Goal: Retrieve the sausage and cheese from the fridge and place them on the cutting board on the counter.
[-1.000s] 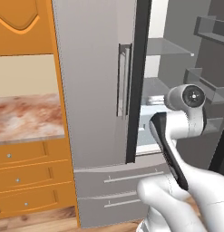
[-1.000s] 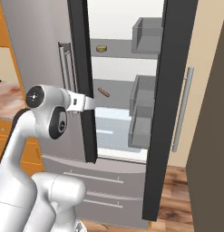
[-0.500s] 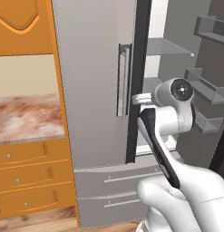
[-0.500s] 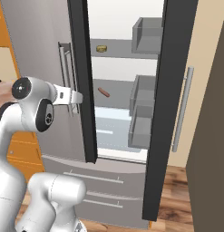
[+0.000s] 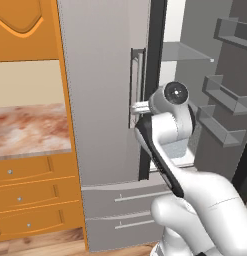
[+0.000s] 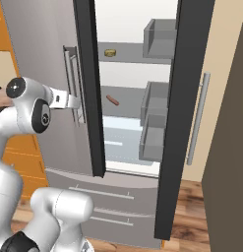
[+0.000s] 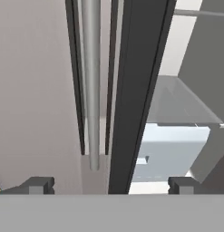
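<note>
The fridge (image 5: 100, 75) has its left door shut and its right door swung open. On a middle glass shelf lies the reddish-brown sausage (image 6: 112, 100). One shelf higher sits a small yellowish chunk, the cheese (image 6: 110, 52). My gripper (image 6: 76, 103) is open and empty, level with the lower part of the left door's vertical bar handle (image 6: 74, 81). In the hand view the gripper (image 7: 109, 186) points at that handle (image 7: 91, 90) and the door's dark edge (image 7: 136, 90), a fingertip (image 7: 38, 185) on each side. The marbled counter (image 5: 30, 130) is to the fridge's left. The cutting board is out of view.
Grey bins (image 6: 155, 115) line the open right door (image 6: 184, 113). A pale drawer (image 7: 170, 152) sits below the shelves, and two grey freezer drawers (image 5: 120, 210) lie under the doors. Orange drawers (image 5: 30, 200) stand under the counter, and an orange wall cabinet (image 5: 25, 27) hangs above it.
My arm has swung left, away from the fridge opening, bringing the hand over to the left door's handle. The gripper has stayed open. The sausage and cheese have not moved.
</note>
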